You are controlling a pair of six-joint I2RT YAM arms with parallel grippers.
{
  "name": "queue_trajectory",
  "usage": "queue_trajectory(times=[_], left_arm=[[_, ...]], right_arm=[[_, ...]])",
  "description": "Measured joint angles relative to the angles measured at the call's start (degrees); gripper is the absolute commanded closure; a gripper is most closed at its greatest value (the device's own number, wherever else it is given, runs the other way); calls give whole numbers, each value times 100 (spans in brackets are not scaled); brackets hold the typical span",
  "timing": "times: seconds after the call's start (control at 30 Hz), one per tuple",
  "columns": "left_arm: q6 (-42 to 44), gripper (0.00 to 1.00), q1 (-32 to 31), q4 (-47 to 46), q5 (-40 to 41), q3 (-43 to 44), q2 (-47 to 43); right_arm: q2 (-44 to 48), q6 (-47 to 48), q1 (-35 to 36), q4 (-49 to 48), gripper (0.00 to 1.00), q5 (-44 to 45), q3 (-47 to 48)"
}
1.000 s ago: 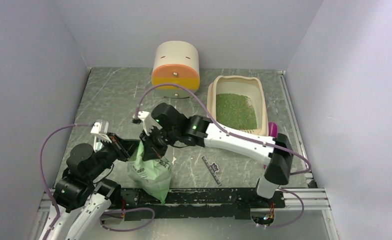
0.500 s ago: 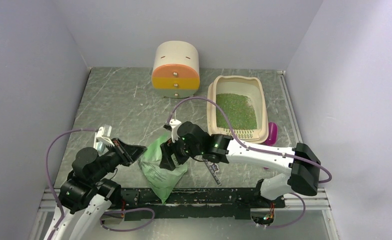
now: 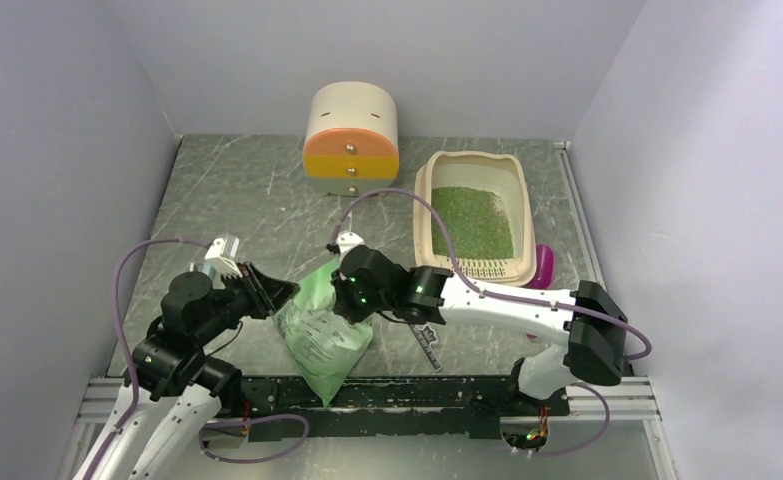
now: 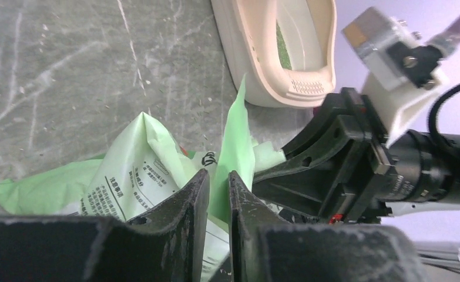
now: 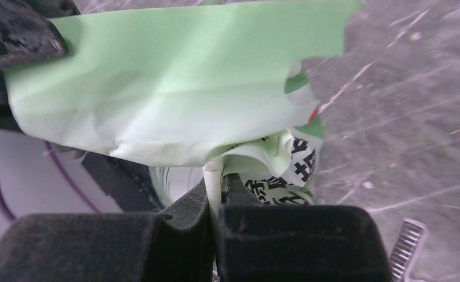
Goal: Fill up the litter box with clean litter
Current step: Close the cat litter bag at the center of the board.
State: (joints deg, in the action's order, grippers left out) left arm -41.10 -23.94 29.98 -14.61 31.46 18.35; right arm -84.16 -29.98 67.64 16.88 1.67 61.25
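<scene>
Litter box [image 3: 421, 200] sits back right on the table [image 3: 232, 195], clean litter [image 3: 472, 222] covering its floor. From the left: left gripper [image 4: 217, 176] is at the green bag [image 3: 319, 335], jaws a narrow slit apart with a flap of bag film running between them; pinched or loose, can't tell. The bag stands crumpled near the front edge, between both arms. Right gripper [image 5: 214, 189] is clamped tight on a thin fold of the bag's top edge – no gap visible. Round beige-and-orange drawer unit [image 3: 352, 140] is at the back, just left of the box. Magenta scoop [image 3: 544, 265] pokes out at the box's near right corner.
</scene>
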Motion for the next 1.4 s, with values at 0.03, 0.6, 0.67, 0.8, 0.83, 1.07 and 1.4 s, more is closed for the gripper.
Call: queue_trajectory(times=[0.03,0.6,0.67,0.8,0.83,1.07,1.4], left_arm=[[20,76,0,2,92,17,11],[538,26,0,31,1097,549,-96],[772,22,0,31,1005,643,-7],[1187,14,0,-26,780,737,452],[1263,13,0,-61,708,737,629],[2238,7,2,-466,247,994,2190],[4166,34,863,-1287,-1707,1368,3720]], right_arm=[[-52,85,35,203,100,234,199],[-708,2914,-105,1309,100,1419,2367],[-588,3034,-96,1355,100,1244,2437],[-455,3069,-118,1207,100,1067,2253],[-393,3032,-164,1099,100,1005,2118],[-127,2645,-354,614,100,682,1576],[-105,2481,-369,496,100,481,1495]])
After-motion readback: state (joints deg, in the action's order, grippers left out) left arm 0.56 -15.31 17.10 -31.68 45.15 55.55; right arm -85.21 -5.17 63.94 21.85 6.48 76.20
